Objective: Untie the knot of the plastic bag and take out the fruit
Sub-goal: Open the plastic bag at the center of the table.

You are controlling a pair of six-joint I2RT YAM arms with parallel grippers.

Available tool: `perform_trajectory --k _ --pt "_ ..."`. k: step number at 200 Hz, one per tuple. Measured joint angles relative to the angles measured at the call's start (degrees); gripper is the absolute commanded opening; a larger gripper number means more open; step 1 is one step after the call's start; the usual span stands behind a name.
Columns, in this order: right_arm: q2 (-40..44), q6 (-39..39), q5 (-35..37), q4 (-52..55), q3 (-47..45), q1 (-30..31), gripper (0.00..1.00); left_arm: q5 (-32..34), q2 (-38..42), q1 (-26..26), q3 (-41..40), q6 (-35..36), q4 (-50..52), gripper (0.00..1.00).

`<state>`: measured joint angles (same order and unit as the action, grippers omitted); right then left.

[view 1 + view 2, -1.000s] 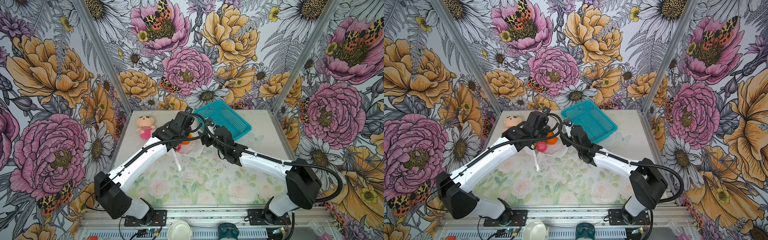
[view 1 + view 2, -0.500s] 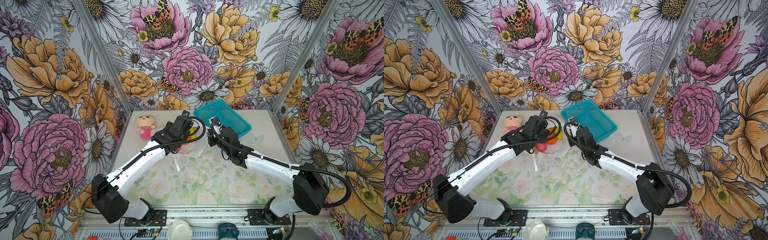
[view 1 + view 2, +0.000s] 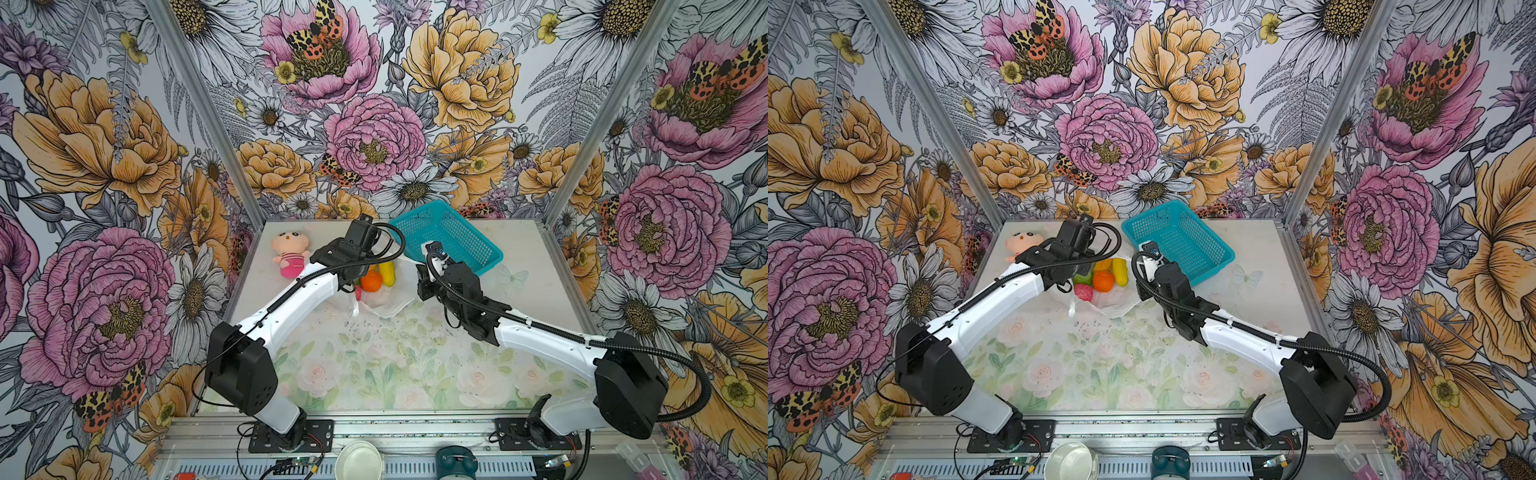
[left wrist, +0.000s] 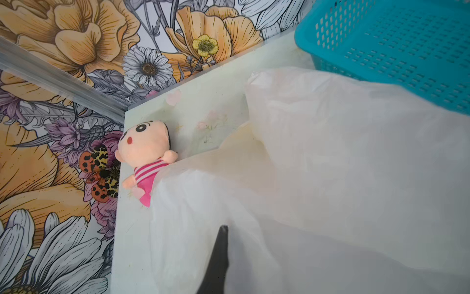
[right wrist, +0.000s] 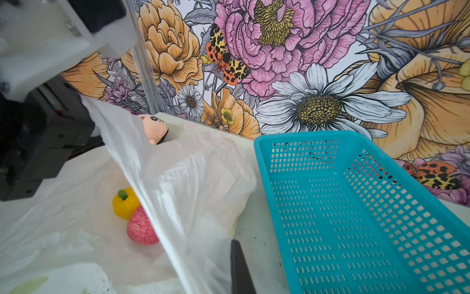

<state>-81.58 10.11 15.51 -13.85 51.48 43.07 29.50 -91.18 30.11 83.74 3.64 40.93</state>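
Bold floral wallpaper covers three walls around a pale rose-printed tabletop, evenly lit.

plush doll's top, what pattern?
Pink-and-white stripes on the plush doll; clearest in the left wrist view.

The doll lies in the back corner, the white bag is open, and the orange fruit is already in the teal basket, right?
Not the fruit. The right wrist view shows the teal basket empty; in a top view the orange fruit lies in the open plastic bag. The doll does lie in the back corner.
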Motion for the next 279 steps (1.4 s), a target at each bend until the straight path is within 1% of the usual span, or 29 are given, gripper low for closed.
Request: perform_trajectory --k 20,40,56,70,91,112,125,136,151,171,185,195,204,211,228,230,236,243,247,253,279 --pt "0.04 1.20 3.72 1.68 0.11 0.00 0.00 -2.05 -1.66 0.46 5.90 1.81 -0.04 0.00" --pt "0.15 1.97 5.55 1.97 0.28 0.11 0.00 -3.56 -1.86 1.18 10.97 3.85 0.02 0.00" --pt "0.33 2.47 6.01 1.88 0.87 0.26 0.00 -4.09 -1.84 1.55 13.86 5.33 0.04 0.00" --pt "0.70 2.75 6.29 1.68 1.18 0.33 0.00 -3.98 -1.33 1.81 14.40 6.14 0.02 0.00" --pt "1.36 3.21 7.06 1.60 1.16 0.31 0.09 -3.65 1.40 2.45 11.15 6.40 -0.72 0.00" --pt "2.38 3.78 7.41 1.20 -0.24 0.26 0.20 -3.48 7.26 2.95 1.88 5.16 -2.45 0.00" --pt "3.37 4.00 7.21 1.07 -1.79 0.24 0.31 -3.93 10.45 3.04 -4.61 3.19 -3.45 0.00" --pt "4.37 3.56 7.19 1.14 -3.21 0.24 0.39 -4.85 11.61 3.02 -8.57 1.22 -3.54 0.00" --pt "5.55 3.89 7.19 1.57 -4.79 0.24 0.45 -7.28 11.50 3.06 -12.17 -2.36 -3.02 0.00" --pt "7.87 3.82 7.17 3.48 -5.77 0.31 0.51 -10.88 10.93 4.07 -13.62 -7.02 -1.31 0.00" --pt "10.82 3.54 6.91 5.55 -6.16 0.96 0.56 -11.69 11.17 5.92 -13.62 -9.57 -1.27 0.00" --pt "13.40 2.86 6.75 7.04 -6.29 1.62 0.59 -11.41 11.54 7.39 -13.62 -10.86 -1.25 0.00" --pt "15.96 2.21 6.71 8.26 -6.36 2.80 0.65 -10.71 11.85 8.55 -13.62 -11.74 -1.29 0.00" --pt "18.12 1.66 6.56 8.98 -6.38 4.20 0.69 -9.90 12.04 9.38 -13.68 -12.44 -1.33 0.00" --pt "22.80 0.00 6.10 10.67 -6.40 8.39 0.76 -7.91 12.24 10.14 -14.43 -13.46 -2.25 0.00" --pt "23.21 -0.44 6.12 10.86 -6.40 8.92 0.77 -7.65 12.28 10.19 -14.64 -13.62 -2.54 0.01" --pt "24.35 -1.11 6.14 11.41 -6.38 10.62 0.79 -6.93 12.50 10.27 -15.50 -13.75 -3.58 0.14" --pt "25.57 -2.14 6.40 12.31 -6.34 12.87 0.80 -5.92 12.81 10.51 -16.76 -13.79 -4.68 0.23" --pt "26.12 -2.38 6.56 12.85 -6.29 14.27 0.80 -5.20 13.09 10.60 -17.64 -13.55 -5.29 0.26" --pt "26.69 -3.32 7.13 13.53 -6.21 16.46 0.80 -4.22 13.44 10.80 -18.88 -13.57 -6.01 0.27" --pt "26.67 -6.86 8.28 15.76 -5.42 24.37 0.64 -1.22 15.82 11.91 -23.71 -13.49 -8.52 0.40"
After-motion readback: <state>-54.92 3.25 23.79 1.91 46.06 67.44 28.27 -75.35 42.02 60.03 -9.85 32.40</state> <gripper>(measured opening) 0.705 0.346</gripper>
